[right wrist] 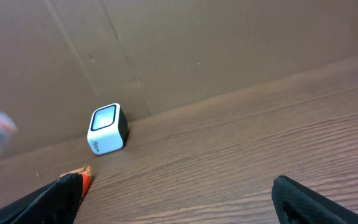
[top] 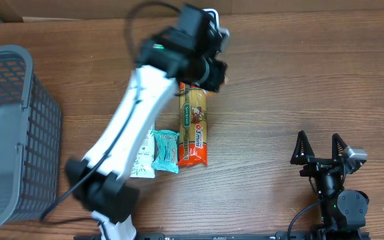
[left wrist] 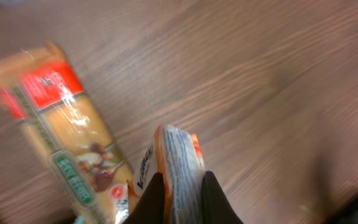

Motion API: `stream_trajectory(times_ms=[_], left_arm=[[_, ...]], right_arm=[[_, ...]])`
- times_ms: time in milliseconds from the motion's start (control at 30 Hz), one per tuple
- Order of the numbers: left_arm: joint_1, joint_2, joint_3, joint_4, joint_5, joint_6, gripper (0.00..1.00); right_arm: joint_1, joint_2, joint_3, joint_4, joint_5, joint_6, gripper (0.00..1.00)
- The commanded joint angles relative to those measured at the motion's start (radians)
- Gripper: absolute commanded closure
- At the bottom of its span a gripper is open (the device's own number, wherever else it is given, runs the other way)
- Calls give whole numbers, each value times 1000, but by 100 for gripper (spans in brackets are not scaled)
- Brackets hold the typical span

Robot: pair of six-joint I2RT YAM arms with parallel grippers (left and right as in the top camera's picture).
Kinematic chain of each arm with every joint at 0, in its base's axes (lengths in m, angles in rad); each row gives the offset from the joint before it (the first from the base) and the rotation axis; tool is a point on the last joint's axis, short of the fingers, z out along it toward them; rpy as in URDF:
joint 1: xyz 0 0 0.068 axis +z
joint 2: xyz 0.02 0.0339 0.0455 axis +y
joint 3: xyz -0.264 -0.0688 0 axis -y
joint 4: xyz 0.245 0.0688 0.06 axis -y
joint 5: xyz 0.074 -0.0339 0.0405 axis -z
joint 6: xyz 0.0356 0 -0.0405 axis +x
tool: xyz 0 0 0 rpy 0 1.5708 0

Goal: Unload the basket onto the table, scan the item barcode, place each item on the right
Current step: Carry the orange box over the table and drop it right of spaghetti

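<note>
Your left jaws are pinching a flat, orange-edged snack packet point(left wrist: 178, 155) on its edge. It seems to be held above the worktop point(left wrist: 278, 74), near the far end of the pasta packet point(left wrist: 67, 140). The pick-up looks done. What's left is showing its barcode to the white cube scanner point(right wrist: 107, 129) by the cardboard wall. Your right jaws are spread wide and empty, well apart.
</note>
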Motion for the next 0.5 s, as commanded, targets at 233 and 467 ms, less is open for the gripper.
stream_trajectory(times_ms=[233,467], left_arm=[[-156,39,-320,257,-71,-128,95],[-160,39,-375,345,-72,-167,70]], right_arm=[[4,-6,-10,6,-2,-3,0],[4,-6,-10,6,-2,-3,0]])
